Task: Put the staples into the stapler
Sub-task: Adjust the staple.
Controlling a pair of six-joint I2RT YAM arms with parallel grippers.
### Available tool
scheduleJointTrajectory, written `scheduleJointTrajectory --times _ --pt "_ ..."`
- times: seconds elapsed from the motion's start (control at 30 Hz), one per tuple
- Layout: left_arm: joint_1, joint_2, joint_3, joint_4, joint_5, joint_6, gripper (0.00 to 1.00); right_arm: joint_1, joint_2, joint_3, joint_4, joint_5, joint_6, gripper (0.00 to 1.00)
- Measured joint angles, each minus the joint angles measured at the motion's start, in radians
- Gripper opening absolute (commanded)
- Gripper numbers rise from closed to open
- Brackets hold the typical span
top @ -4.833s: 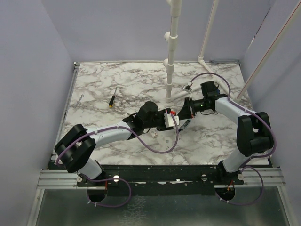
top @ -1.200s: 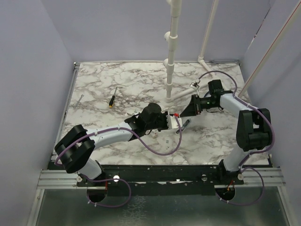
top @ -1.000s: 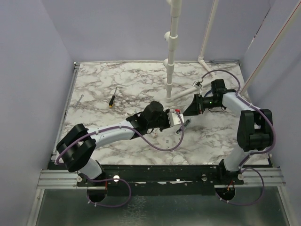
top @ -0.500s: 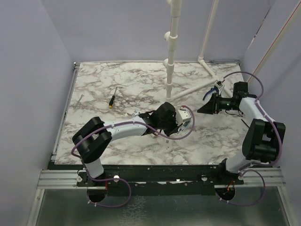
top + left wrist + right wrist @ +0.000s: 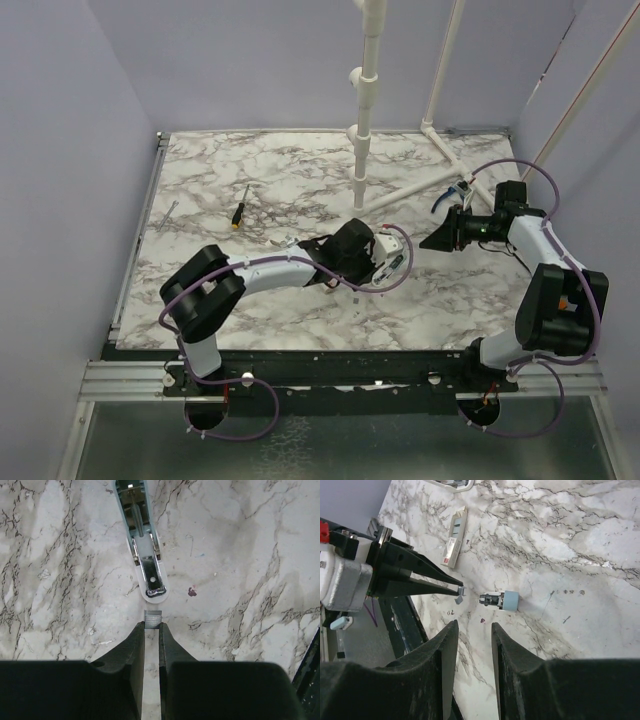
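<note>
Marble table [image 5: 240,555]: white-and-teal stapler [image 5: 142,540], open, metal inside

right tool [image 5: 473,625] parted, empty | left tool [image 5: 460,593] pinching staples [image 5: 459,595] | stapler [image 5: 499,600] just beside, on worktop [image 5: 570,555] | white box [image 5: 455,537] beyond

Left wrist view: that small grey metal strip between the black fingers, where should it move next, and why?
Probably a short push forward: the left gripper holds the silvery-grey staple strip just short of the white-and-teal mini stapler lying open ahead, its channel roughly in line.
</note>
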Motion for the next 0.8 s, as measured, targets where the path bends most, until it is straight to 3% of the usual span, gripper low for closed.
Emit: scheduleJointTrajectory --times 0.8 --pt "0.038 0.087 -0.011 -0.002 -0.068 0.057 0.0 -0.003 0.013 0.0 -0.002 0.0 -0.029 0.36"
